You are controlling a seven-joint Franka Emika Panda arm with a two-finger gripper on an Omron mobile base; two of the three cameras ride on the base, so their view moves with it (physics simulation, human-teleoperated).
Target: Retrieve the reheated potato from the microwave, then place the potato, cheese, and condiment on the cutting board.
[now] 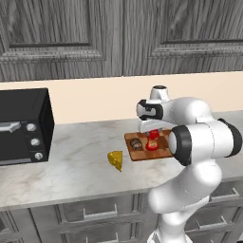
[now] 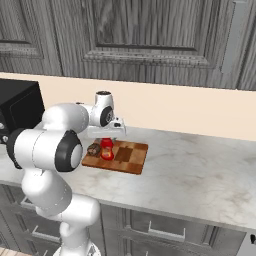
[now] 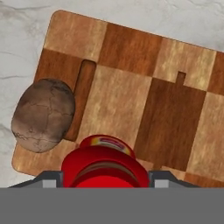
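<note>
Condiment [image 1: 152, 141] stands upright on the board [image 1: 163, 152] beside the potato [image 1: 136, 143], between gripper [image 1: 153, 131] jaws, grip unclear; cheese [image 1: 115, 160] lies on the counter [image 1: 71, 166] off the board's left edge.

Nothing here can be read. The red condiment [image 3: 104, 162] bottle at the bottom of the hand view wears a light label band, but no letters come through on it. The black toaster oven [image 1: 23, 126] at the left of the left base view has three plain knobs, no markings legible.
</note>
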